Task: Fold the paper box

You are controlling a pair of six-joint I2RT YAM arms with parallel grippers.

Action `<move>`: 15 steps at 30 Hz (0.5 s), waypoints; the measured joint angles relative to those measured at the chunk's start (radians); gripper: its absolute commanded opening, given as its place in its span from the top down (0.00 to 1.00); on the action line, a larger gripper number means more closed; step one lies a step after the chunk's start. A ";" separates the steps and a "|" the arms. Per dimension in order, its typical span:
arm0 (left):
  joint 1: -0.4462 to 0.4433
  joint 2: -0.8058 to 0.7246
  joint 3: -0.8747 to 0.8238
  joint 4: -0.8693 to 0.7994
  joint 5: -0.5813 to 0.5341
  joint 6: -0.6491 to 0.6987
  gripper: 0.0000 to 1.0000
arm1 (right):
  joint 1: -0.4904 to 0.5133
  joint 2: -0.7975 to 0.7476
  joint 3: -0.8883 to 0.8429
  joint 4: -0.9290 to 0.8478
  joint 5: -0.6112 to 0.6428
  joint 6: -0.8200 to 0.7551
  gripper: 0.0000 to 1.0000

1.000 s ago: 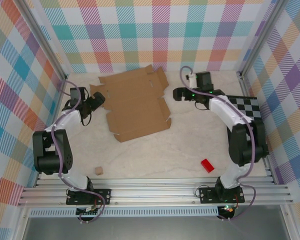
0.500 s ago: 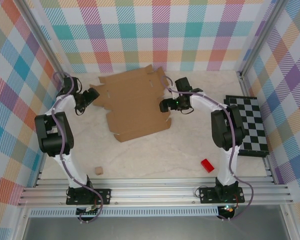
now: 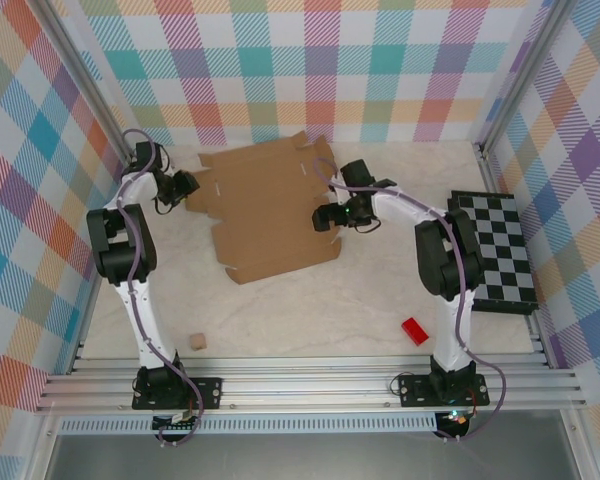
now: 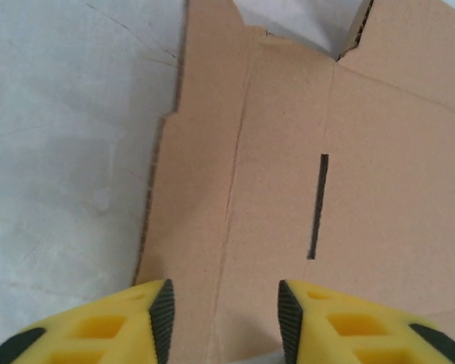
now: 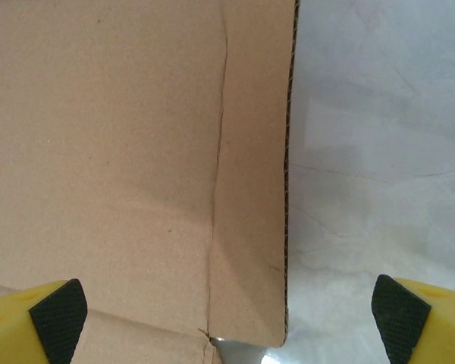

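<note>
**A:** What's the setting?

**B:** A pale, marbled tabletop inside a booth with pastel plaid walls, seen from above.

**A:** What are the fingers doing?

**B:** The left fingers, yellow with black pads, stand a little apart above the left flap of the paper box, beside a thin slot. They grasp nothing. The right fingers are spread wide and released. One pad is over the cardboard's right edge, the other over bare tabletop.

**A:** Where is the box?

**B:** It's an unfolded brown cardboard sheet lying open at the far middle of the tabletop, between the two arms.

**A:** Anything else?

**B:** A small red block lies near the right arm's base and a tiny tan cube near the left arm's base. A black-and-white checkered board lies along the right side.
</note>
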 measured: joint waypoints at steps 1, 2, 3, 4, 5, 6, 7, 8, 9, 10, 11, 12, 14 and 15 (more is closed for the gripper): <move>0.000 0.015 0.012 -0.008 0.001 0.007 0.60 | 0.000 -0.011 -0.010 -0.002 0.000 0.000 0.00; 0.000 0.026 0.021 -0.018 0.000 0.017 0.59 | 0.000 -0.027 -0.019 -0.005 -0.001 -0.001 0.00; 0.000 0.032 0.026 -0.028 -0.003 0.023 0.56 | 0.000 -0.041 -0.025 -0.009 -0.001 -0.003 0.00; 0.000 0.034 0.027 -0.042 -0.011 0.032 0.52 | 0.000 -0.061 -0.030 -0.014 -0.002 -0.005 0.00; 0.000 0.034 0.027 -0.055 -0.019 0.042 0.50 | 0.000 -0.082 -0.030 -0.021 -0.003 -0.008 0.00; 0.000 0.034 0.027 -0.061 -0.027 0.048 0.49 | 0.000 -0.100 -0.030 -0.023 -0.003 -0.008 0.00; 0.001 0.033 0.027 -0.066 -0.037 0.053 0.47 | 0.000 -0.120 -0.030 -0.027 -0.003 -0.011 0.00; 0.002 0.031 0.027 -0.072 -0.047 0.056 0.46 | 0.000 -0.140 -0.030 -0.030 -0.003 -0.011 0.00; 0.005 0.029 0.026 -0.077 -0.056 0.056 0.45 | 0.000 -0.153 -0.030 -0.031 -0.003 -0.012 0.00; 0.010 0.026 0.026 -0.078 -0.061 0.056 0.45 | 0.000 -0.169 -0.030 -0.031 -0.002 -0.011 0.00; 0.016 0.023 0.026 -0.079 -0.064 0.056 0.45 | 0.000 -0.182 -0.030 -0.032 -0.002 -0.011 0.00; 0.027 0.021 0.027 -0.079 -0.064 0.055 0.44 | 0.000 -0.190 -0.030 -0.034 -0.002 -0.011 0.00; 0.047 0.018 0.027 -0.080 -0.068 0.049 0.41 | 0.000 -0.198 -0.030 -0.036 -0.003 -0.011 0.00; 0.057 0.016 0.027 -0.082 -0.072 0.047 0.40 | 0.000 -0.199 -0.030 -0.037 -0.005 -0.010 0.00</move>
